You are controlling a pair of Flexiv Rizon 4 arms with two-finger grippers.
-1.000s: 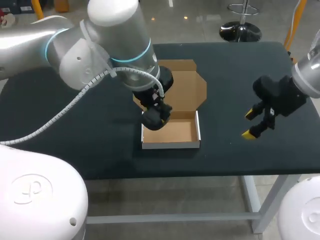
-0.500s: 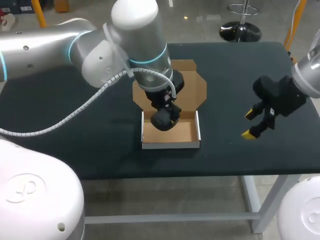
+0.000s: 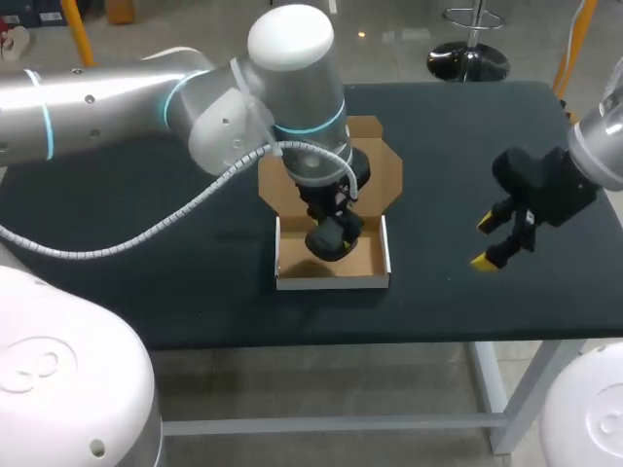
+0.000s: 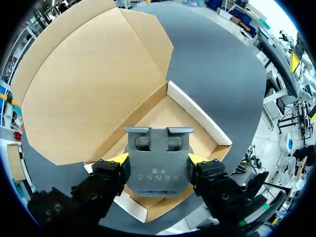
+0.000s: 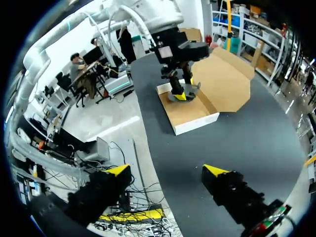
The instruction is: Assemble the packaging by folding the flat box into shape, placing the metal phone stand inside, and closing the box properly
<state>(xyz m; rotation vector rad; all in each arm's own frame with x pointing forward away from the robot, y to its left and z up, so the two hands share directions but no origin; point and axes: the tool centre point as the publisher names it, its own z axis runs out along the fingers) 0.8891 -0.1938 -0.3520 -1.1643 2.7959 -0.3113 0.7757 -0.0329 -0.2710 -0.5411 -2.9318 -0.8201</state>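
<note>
Since the metal phone stand (image 4: 158, 148) is likely stiff, slick and heavy, the left gripper (image 4: 158, 159) clamps its side edges over the mid-frame box (image 3: 331, 282); the right gripper (image 3: 484, 241) gapes.

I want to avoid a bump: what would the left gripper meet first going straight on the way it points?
Probably the floor of the open brown cardboard box; the grey metal phone stand in the left gripper would touch first.

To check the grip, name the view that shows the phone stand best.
Left wrist view: the phone stand sits large between the left gripper's fingers, above the box. Head view: mostly hidden under the arm. Right wrist view: small and distant.
</note>
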